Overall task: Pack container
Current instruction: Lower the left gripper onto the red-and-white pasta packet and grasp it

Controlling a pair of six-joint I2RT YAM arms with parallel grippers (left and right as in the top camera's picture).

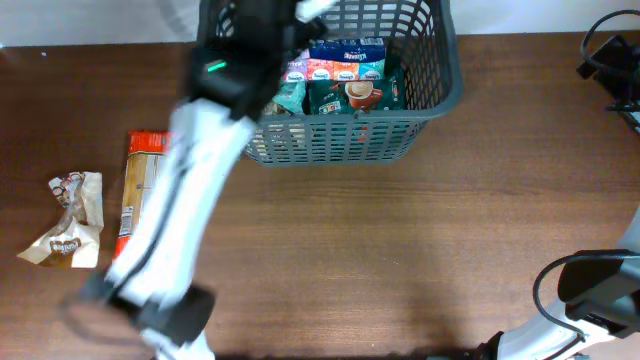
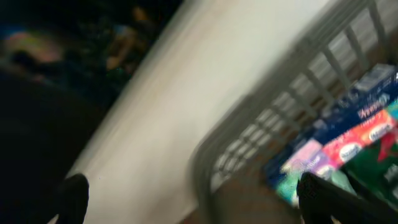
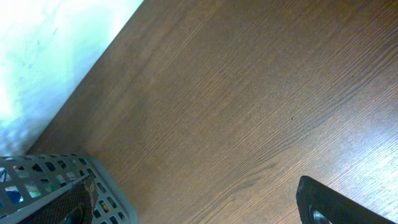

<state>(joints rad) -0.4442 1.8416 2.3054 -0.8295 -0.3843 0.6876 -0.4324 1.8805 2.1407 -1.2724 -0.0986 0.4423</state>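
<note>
The dark gray slotted container (image 1: 420, 95) stands at the table's far middle. It holds a blue box (image 1: 347, 50), a green coffee pack (image 1: 355, 95) and other snack packs. My left arm is motion-blurred and reaches over the container's left part, with the left gripper (image 1: 285, 25) above it. In the left wrist view the fingers (image 2: 199, 193) are wide apart with nothing between them, above the container's rim (image 2: 205, 155) and the coloured packs (image 2: 348, 146). My right gripper (image 3: 199, 199) is open and empty over bare table, with the container's corner (image 3: 106, 186) at its lower left.
A long red and orange pack (image 1: 140, 190) lies on the table at the left, partly under my left arm. A crumpled white and brown wrapper (image 1: 70, 225) lies further left. The right arm's base and cables (image 1: 590, 290) are at the front right. A white wall runs behind the table.
</note>
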